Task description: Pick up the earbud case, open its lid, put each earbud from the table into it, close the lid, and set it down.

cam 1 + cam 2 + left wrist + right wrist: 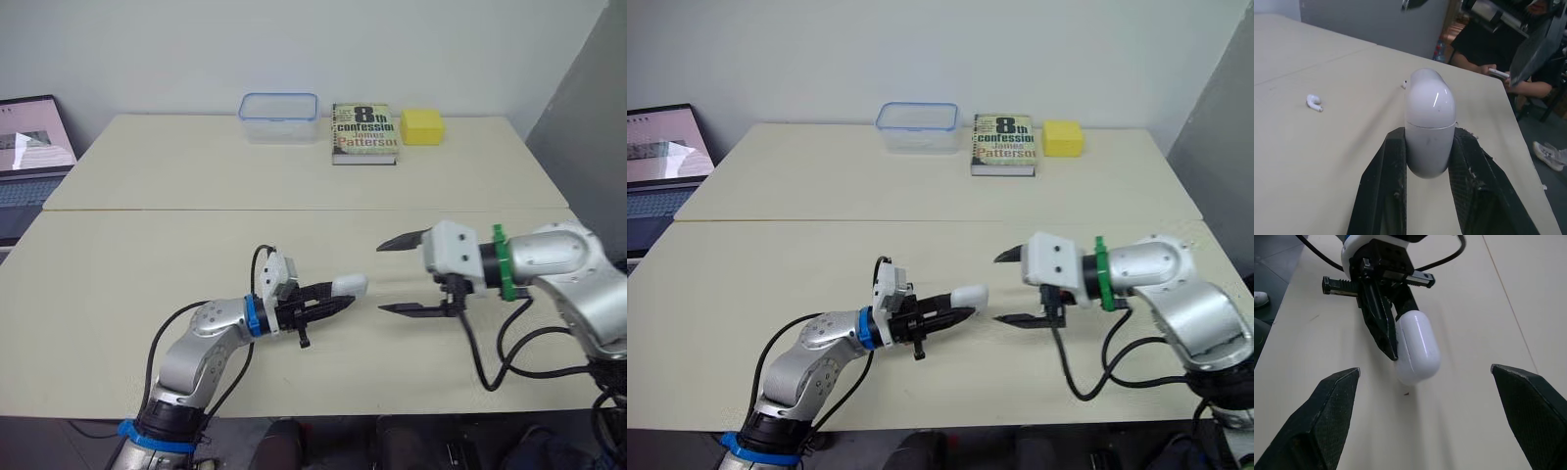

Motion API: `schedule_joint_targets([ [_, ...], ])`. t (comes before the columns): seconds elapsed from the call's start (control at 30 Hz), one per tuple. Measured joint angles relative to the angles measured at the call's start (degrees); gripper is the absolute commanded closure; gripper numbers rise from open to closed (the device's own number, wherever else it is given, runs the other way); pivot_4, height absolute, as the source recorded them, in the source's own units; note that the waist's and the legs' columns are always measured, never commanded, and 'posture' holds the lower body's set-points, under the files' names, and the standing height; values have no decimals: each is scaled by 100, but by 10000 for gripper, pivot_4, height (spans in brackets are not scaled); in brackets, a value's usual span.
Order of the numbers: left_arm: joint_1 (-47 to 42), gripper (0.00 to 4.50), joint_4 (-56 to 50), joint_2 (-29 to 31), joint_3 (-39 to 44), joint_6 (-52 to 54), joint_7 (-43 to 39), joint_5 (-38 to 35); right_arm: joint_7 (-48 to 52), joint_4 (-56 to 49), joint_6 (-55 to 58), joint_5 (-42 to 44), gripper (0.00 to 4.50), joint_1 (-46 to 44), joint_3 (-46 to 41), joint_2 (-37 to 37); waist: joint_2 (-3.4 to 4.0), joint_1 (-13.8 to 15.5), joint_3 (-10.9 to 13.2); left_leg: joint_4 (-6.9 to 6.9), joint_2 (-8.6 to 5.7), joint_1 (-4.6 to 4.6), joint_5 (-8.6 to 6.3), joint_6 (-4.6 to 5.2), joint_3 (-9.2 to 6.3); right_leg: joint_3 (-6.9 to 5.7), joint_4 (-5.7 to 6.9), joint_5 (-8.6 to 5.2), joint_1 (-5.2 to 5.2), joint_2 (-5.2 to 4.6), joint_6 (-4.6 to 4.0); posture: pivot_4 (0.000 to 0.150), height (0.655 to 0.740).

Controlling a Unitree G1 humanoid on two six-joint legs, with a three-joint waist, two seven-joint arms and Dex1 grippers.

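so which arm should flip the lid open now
Right. The left gripper is shut on the earbud case, lid closed and pointing at the right gripper, which hangs open just in front of it, free to lift the lid.

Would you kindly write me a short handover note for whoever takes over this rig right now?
Left gripper: shut on the glossy white oval earbud case, whose lid is closed.
Right gripper: open, facing the case, not touching it.
Earbuds: one small white earbud lies on the beige table; a second white earbud lies farther off, partly hidden behind the case.
Done: case picked up.
Left to do: open the lid, load both earbuds, close the lid, set the case down.
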Motion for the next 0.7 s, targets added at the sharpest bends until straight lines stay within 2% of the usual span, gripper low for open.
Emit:
schedule_joint_targets([
  [0.23,-41,36989,50,18,-120,-152,-86,56,-261,501,28,-414,0,-446,431,532,0,-7,0,0,-1,-1,0,0,-3,-2,0,0,0,0,0,1500,7320],
  [0.7,39,36990,90,161,-212,-393,-193,200,-207,797,177,-472,0,-884,456,630,0,-8,0,0,-2,-1,0,0,-3,-1,0,0,-1,-1,-1,1500,7320],
])
